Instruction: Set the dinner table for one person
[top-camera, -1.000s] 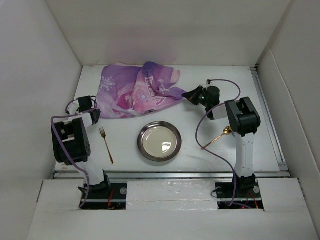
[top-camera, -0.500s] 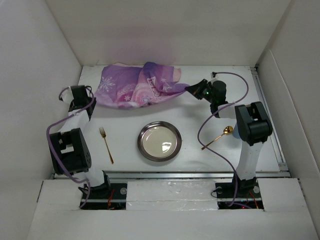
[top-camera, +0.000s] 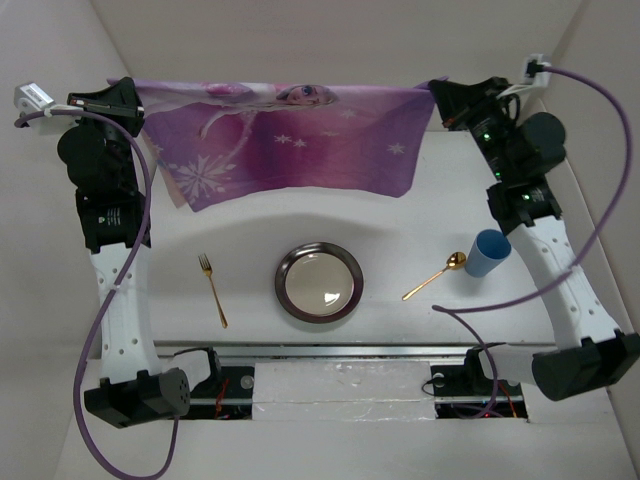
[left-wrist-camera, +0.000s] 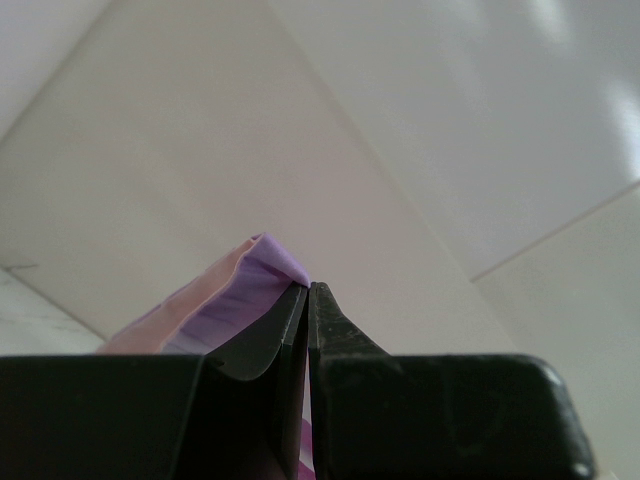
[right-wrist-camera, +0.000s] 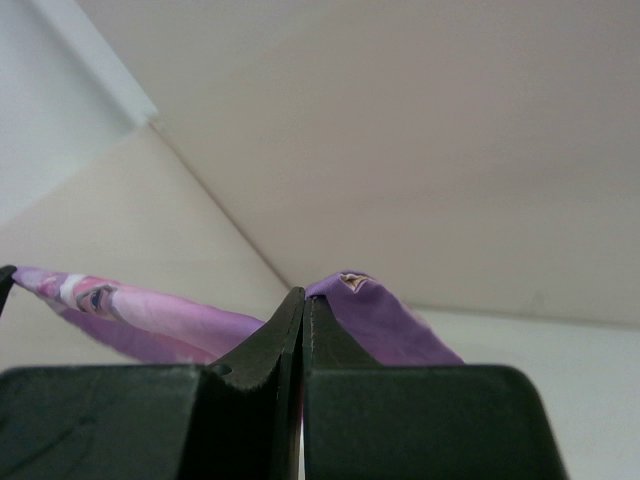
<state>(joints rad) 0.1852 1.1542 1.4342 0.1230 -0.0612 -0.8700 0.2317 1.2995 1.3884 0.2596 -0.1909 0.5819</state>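
Note:
A purple printed cloth mat (top-camera: 290, 140) hangs stretched in the air over the far part of the white dinner table (top-camera: 400, 320). My left gripper (top-camera: 132, 92) is shut on its left top corner (left-wrist-camera: 262, 262). My right gripper (top-camera: 438, 97) is shut on its right top corner (right-wrist-camera: 365, 300). On the table lie a round metal plate (top-camera: 319, 281), a gold fork (top-camera: 212, 290) to its left, a gold spoon (top-camera: 435, 275) to its right, and a blue cup (top-camera: 487, 252) beside the spoon.
White walls (top-camera: 80, 150) enclose the table on the left, back and right. Purple cables (top-camera: 590, 200) loop beside both raised arms. The arm bases sit at the near edge.
Both arms have risen high and moved apart, lifting the crumpled mat off the table and pulling it flat between them. The blue cup now shows beside the spoon.

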